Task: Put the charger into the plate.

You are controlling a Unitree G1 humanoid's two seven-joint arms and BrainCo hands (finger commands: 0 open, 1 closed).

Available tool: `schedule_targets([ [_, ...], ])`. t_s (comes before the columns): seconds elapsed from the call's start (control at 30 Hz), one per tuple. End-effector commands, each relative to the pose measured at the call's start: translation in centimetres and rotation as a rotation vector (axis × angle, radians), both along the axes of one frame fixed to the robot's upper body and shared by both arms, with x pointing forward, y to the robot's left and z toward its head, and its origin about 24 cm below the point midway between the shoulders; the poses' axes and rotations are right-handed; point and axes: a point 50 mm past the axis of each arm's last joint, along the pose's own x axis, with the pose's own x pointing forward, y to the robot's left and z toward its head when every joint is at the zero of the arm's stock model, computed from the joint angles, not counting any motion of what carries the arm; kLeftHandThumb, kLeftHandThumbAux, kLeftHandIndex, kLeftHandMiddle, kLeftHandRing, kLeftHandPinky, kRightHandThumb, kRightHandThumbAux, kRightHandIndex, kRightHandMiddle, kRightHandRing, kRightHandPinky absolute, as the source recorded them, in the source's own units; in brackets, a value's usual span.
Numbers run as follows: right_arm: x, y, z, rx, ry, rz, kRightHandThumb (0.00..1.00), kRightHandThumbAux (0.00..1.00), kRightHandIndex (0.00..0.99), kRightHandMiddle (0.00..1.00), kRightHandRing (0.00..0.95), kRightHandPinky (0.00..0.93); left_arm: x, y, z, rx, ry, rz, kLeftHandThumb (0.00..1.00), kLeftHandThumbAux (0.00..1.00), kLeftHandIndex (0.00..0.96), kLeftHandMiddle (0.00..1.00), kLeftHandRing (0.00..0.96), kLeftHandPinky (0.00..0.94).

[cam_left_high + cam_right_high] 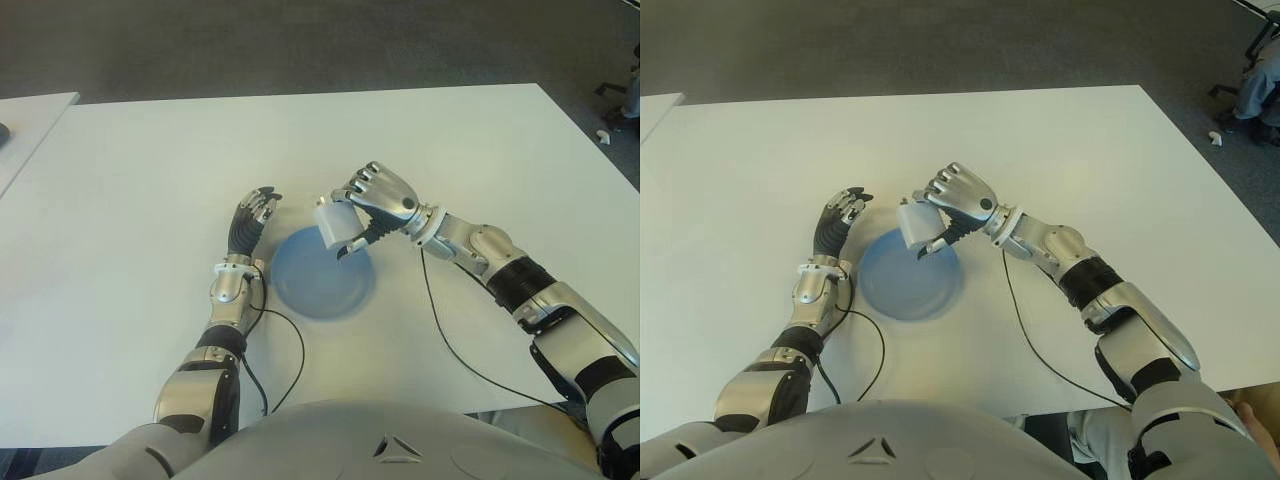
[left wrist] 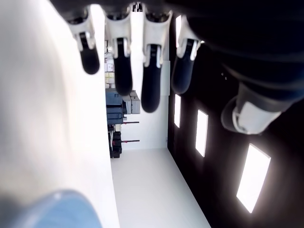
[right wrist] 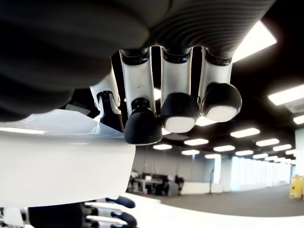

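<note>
Right robot hand (image 1: 372,205) pinches the white charger (image 1: 334,222) over the blue plate's (image 1: 310,285) far rim; best lowered toward centre before releasing. Left robot hand (image 1: 251,222), fingers spread, beside the plate's left.

open-plan office: ceiling light panels (image 3: 256,132), desks (image 3: 156,183)

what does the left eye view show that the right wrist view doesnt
Only the left eye view shows the round blue plate and the right hand holding the white block charger over the plate's far rim. Only the right wrist view shows the right hand's fingers from close by, curled against the charger, with ceiling lights behind. Both show the charger, the right hand and the open left hand.
</note>
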Motion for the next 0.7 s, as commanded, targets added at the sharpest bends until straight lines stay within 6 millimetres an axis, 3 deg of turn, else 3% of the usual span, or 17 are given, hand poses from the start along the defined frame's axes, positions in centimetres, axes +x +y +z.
schedule_targets([
  [0.03, -0.46, -0.02, -0.3, 0.004, 0.071, 0.011, 0.741, 0.71, 0.692, 0.846, 0.852, 0.841, -7.87, -2.17, -6.95, -0.107, 0.369, 0.049, 0.0, 0.515, 0.273, 0.324, 0.228, 0.132],
  [0.1, -0.54, -0.03, -0.38, 0.005, 0.094, 0.017, 0.725, 0.712, 0.541, 0.8, 0.797, 0.77, -7.88, -2.2, -6.97, -0.108, 0.371, 0.047, 0.0, 0.514, 0.271, 0.317, 0.22, 0.134],
  [0.33, -0.66, 0.06, -0.7, 0.024, 0.176, 0.046, 0.689, 0.717, 0.434, 0.653, 0.625, 0.583, -7.95, -2.16, -6.98, -0.1, 0.368, 0.049, 0.0, 0.51, 0.291, 0.319, 0.224, 0.158],
  [0.4, -0.65, 0.03, -0.78, 0.026, 0.201, 0.049, 0.452, 0.611, 0.388, 0.522, 0.493, 0.445, -7.98, -2.19, -7.0, -0.095, 0.369, 0.047, 0.0, 0.503, 0.296, 0.318, 0.223, 0.155],
  [0.47, -0.63, -0.06, -0.87, 0.01, 0.227, 0.049, 0.347, 0.519, 0.281, 0.28, 0.252, 0.227, -7.94, -2.19, -7.05, -0.089, 0.375, 0.043, 0.0, 0.498, 0.298, 0.322, 0.225, 0.155],
  [0.5, -0.61, -0.12, -0.9, 0.0, 0.236, 0.049, 0.323, 0.448, 0.18, 0.179, 0.161, 0.145, -7.92, -2.17, -7.08, -0.087, 0.38, 0.042, 0.0, 0.492, 0.31, 0.331, 0.232, 0.157],
  [0.57, -0.61, -0.21, -0.9, -0.014, 0.245, 0.049, 0.303, 0.386, 0.092, 0.091, 0.082, 0.074, -7.9, -2.14, -7.14, -0.085, 0.387, 0.04, 0.0, 0.486, 0.32, 0.34, 0.239, 0.16],
  [0.7, -0.65, -0.47, -0.85, -0.041, 0.254, 0.048, 0.294, 0.271, 0.019, 0.019, 0.017, 0.015, -7.87, -2.1, -7.31, -0.081, 0.408, 0.031, 0.0, 0.482, 0.427, 0.366, 0.248, 0.086],
])
